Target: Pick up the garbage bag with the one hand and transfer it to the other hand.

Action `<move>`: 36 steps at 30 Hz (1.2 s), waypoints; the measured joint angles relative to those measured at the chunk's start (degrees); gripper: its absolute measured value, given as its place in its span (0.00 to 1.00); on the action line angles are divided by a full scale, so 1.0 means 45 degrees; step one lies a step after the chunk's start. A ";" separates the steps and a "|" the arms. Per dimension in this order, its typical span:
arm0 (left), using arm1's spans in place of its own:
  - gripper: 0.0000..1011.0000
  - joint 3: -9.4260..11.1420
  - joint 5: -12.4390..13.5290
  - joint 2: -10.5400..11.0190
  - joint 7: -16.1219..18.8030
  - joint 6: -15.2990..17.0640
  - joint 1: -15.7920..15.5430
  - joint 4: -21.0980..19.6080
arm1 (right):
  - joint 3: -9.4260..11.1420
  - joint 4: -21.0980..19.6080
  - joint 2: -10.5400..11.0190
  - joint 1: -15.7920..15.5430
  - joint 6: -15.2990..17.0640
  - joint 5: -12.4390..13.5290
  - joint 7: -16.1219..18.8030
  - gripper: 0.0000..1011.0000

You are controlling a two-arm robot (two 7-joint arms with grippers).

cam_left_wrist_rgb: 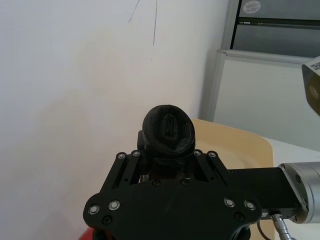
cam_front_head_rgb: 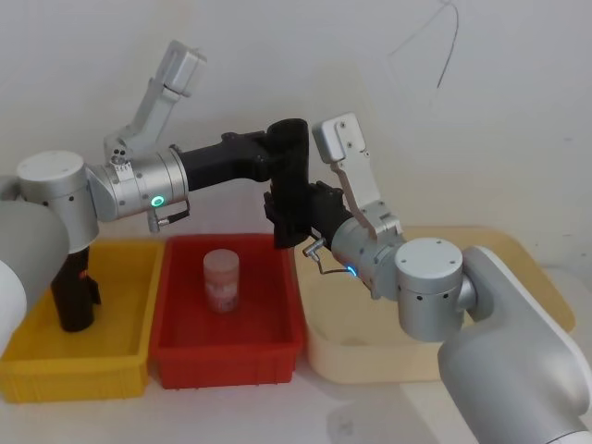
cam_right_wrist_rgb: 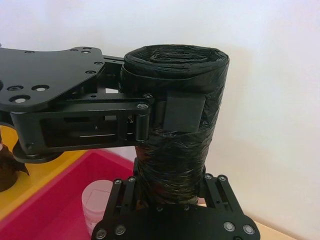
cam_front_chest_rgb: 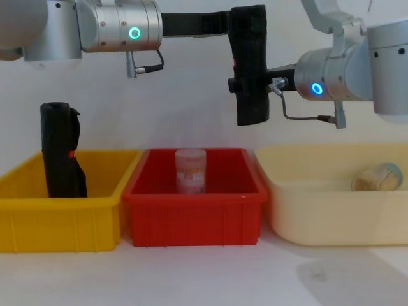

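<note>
Garbage bag upright, long axis vertical; left tool grasping top, right tool clenched on lower part.

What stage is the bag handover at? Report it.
Done: the garbage bag is lifted, upright in the air above the red bin. In hand: the left tool grips its upper part while the right tool closes around its lower part, so both hold it. Left: the left tool has not released, so the transfer isn't complete.
</note>
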 joint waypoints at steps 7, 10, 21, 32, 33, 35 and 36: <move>0.37 0.0001 0.0000 -0.0001 0.0000 0.0000 0.0000 0.0000 | -0.0007 0.0049 -0.0023 0.0024 -0.0008 -0.0027 -0.0032 0.56; 0.37 0.0001 0.0001 0.0000 0.0000 0.0000 0.0001 0.0000 | -0.0011 0.0066 -0.0030 0.0033 -0.0008 -0.0037 -0.0040 0.56; 0.54 0.0000 -0.0005 -0.0002 -0.0003 0.0000 0.0000 0.0000 | -0.0015 0.0097 -0.0042 0.0041 -0.0004 -0.0054 -0.0051 0.56; 0.86 0.0000 -0.0006 0.0000 -0.0004 0.0000 0.0000 0.0001 | 0.0086 0.0054 -0.0025 0.0023 0.0024 -0.0108 -0.0198 0.56; 0.88 0.0000 -0.0006 0.0000 -0.0003 0.0000 0.0000 0.0000 | 0.0132 0.0025 -0.0010 0.0001 0.0042 -0.0127 -0.0280 0.56; 0.95 0.0000 -0.0006 -0.0001 -0.0002 0.0000 -0.0001 0.0000 | 0.0200 -0.0018 0.0005 -0.0014 0.0064 -0.0146 -0.0365 0.56; 0.96 0.0000 -0.0006 0.0000 -0.0002 0.0000 0.0000 0.0000 | 0.0233 -0.0036 0.0016 -0.0022 0.0081 -0.0157 -0.0432 0.56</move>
